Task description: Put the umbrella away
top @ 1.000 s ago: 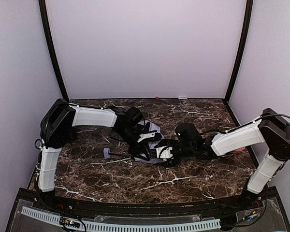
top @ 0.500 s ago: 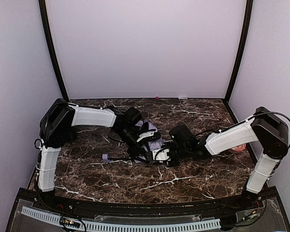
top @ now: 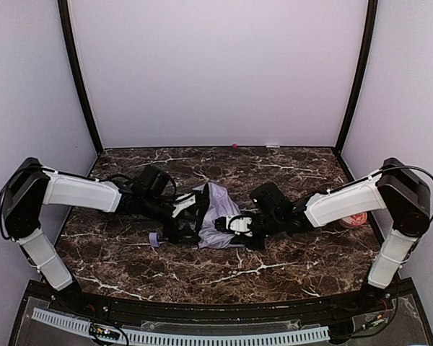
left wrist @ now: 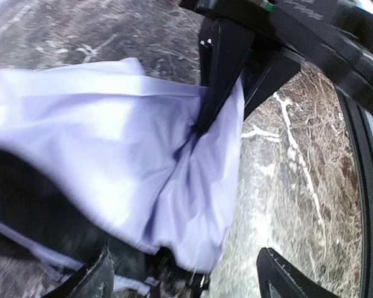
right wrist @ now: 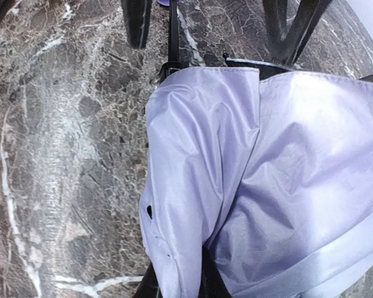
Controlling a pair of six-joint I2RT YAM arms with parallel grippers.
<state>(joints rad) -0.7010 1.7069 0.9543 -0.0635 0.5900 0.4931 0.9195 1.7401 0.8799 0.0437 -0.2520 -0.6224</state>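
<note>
Top external: umbrella (top: pixel 215 213) lies bunched on marble worktop (top: pixel 274 268).
Left gripper (left wrist: pixel 183 259): spread wide around the shaft (right wrist: pixel 173 31).
Right gripper (top: pixel 224 225): pinching the fabric.

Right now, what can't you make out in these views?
- Right gripper tips: right wrist, umbrella fabric covers them.
- Shaft: top view, left gripper hides most.
- Disc: top view, right arm cuts it off; pattern too small.
- Fabric folds: left wrist, blurred.
</note>
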